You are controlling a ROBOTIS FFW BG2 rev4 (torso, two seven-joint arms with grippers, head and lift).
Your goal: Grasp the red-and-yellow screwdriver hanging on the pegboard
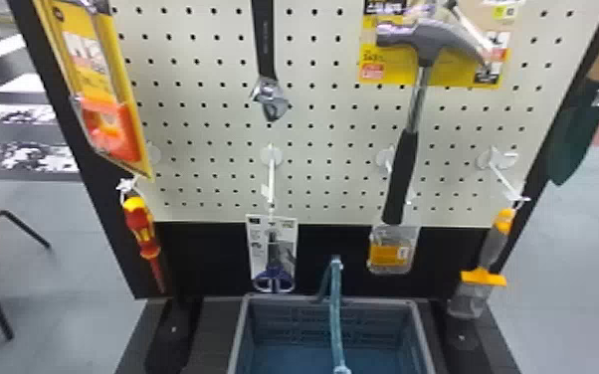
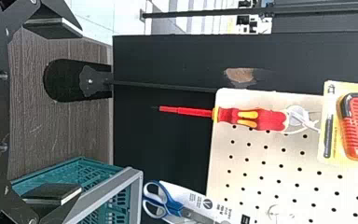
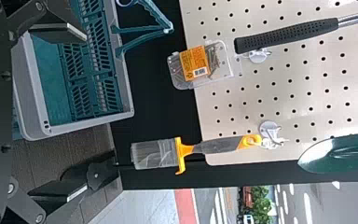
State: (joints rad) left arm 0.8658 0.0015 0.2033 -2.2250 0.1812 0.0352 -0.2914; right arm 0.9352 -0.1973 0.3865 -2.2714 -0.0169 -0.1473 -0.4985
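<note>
Having our left hand [image 2: 81, 111] and right hand [image 3: 86, 113] spread and empty, we see the red-and-yellow screwdriver [image 2: 265, 120] hanging tip downward from its white hook [image 2: 297, 115], probably so the handle stays easy for grasping.

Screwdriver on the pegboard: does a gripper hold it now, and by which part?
Nothing is held: left gripper and right gripper are open, and the screwdriver hangs from a hook.
</note>
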